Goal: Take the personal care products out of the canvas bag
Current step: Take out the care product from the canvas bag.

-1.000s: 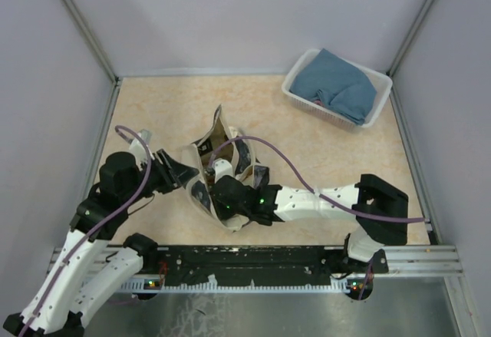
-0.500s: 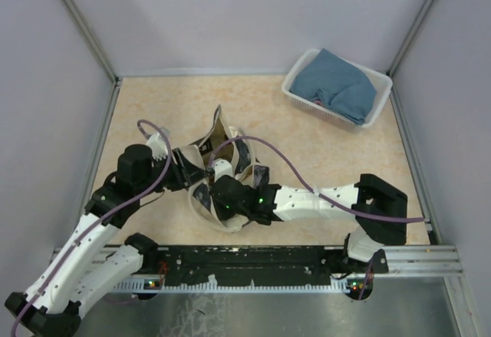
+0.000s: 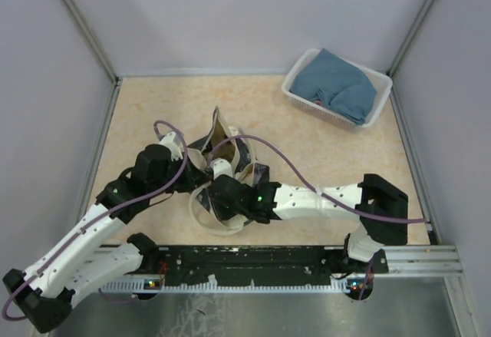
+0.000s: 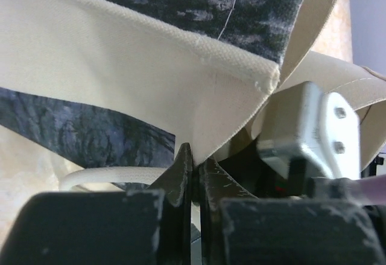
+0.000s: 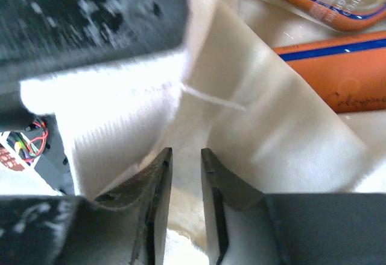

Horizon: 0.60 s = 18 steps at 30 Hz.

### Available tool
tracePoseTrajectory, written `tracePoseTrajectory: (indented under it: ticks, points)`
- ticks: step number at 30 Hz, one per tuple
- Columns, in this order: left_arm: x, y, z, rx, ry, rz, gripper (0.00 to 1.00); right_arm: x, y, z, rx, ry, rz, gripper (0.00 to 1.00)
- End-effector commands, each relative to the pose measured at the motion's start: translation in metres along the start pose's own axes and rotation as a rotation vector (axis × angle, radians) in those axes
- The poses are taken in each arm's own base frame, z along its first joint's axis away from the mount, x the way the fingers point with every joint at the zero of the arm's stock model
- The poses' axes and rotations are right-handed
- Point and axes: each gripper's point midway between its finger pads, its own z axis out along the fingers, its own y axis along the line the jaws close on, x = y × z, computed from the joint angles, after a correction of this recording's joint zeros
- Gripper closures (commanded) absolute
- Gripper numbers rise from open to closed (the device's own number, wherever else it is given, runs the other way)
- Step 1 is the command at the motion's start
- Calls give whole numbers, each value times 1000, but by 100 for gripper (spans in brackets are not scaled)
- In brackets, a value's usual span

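The canvas bag (image 3: 224, 139) lies crumpled in the middle of the table, its dark printed panel (image 4: 90, 129) facing my left wrist camera. My left gripper (image 3: 196, 170) (image 4: 193, 151) is shut on the bag's cream hemmed edge (image 4: 199, 78). My right gripper (image 3: 218, 193) (image 5: 186, 151) is down inside the bag, its jaws a narrow gap apart against the pale lining (image 5: 271, 132). Of the personal care products, an orange-and-blue one (image 5: 338, 78) lies inside the bag at the right, and another with an orange and blue band (image 5: 313, 8) lies above it. No other products show.
A white plastic basket (image 3: 296, 91) holding a folded blue cloth (image 3: 337, 84) stands at the back right corner. Grey walls enclose the table on three sides. The bag's loose strap (image 3: 201, 218) loops toward the near edge, by the arms' black base rail (image 3: 253, 264).
My left arm has swung right to the bag and its jaws have closed on the bag's edge. My right gripper's jaws have parted a little inside the bag.
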Motion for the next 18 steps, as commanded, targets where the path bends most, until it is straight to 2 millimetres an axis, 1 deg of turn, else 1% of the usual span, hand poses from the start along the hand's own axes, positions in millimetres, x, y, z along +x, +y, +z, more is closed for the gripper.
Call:
tracePoseTrajectory:
  ticks: [1, 3, 5, 7, 11, 13, 15, 18]
  points:
    - [-7, 26, -14, -136, -57, 16, 100, 1, -37, -28, 181, 29, -93, 68]
    - [-3, 30, -19, -150, -50, 12, 100, -7, -41, -32, 194, 15, -105, 65]
    - [2, 35, -22, -165, -46, 2, 100, -17, -38, -32, 167, -4, -96, 65]
    - [7, 41, -25, -177, -43, -5, 100, -29, -33, -30, 151, -25, -106, 64]
    - [14, 48, -30, -186, -50, -40, 100, -49, -41, -23, 207, -46, -123, 62]
    - [20, 54, -35, -200, -45, -52, 100, -48, -48, -13, 239, -16, -123, 62]
    - [21, 57, -40, -211, -53, -64, 100, -36, -62, -5, 299, 44, -128, 62]
    - [20, 62, -49, -239, -68, -76, 100, -20, -77, -1, 349, 89, -119, 63]
